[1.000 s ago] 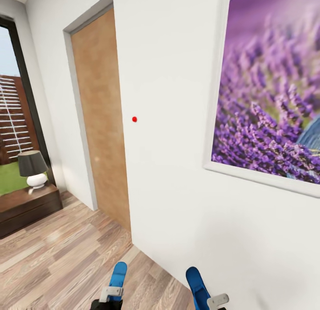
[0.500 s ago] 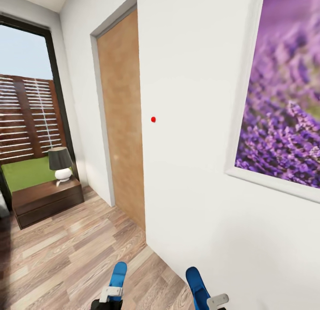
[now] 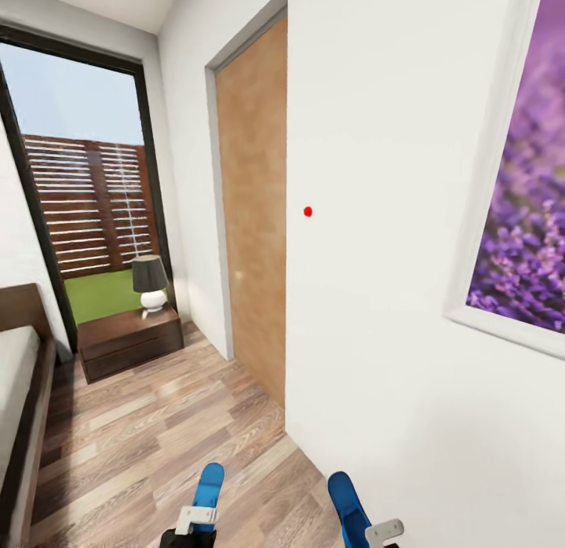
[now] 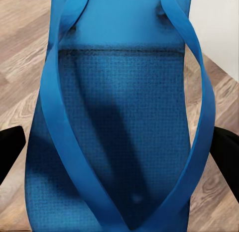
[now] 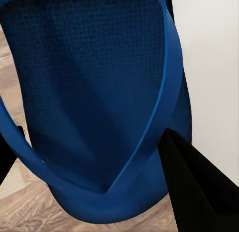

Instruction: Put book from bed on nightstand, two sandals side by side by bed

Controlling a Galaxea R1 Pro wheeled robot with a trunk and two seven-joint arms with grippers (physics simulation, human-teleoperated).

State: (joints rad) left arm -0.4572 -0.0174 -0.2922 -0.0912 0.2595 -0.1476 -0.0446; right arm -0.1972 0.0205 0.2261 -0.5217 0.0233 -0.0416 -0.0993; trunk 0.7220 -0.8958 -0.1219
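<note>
Head view: a blue sandal [image 3: 209,485] in each gripper [image 3: 196,520]

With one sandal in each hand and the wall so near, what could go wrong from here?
1. The white wall stands very close on the right side; the right sandal may scrape it while the robot turns toward the bed.
2. The left sandal is held across its strapped middle, but a bump might still shake it loose.
3. The passage between the bed frame and the wall looks narrow, so the base may clip something.
</note>
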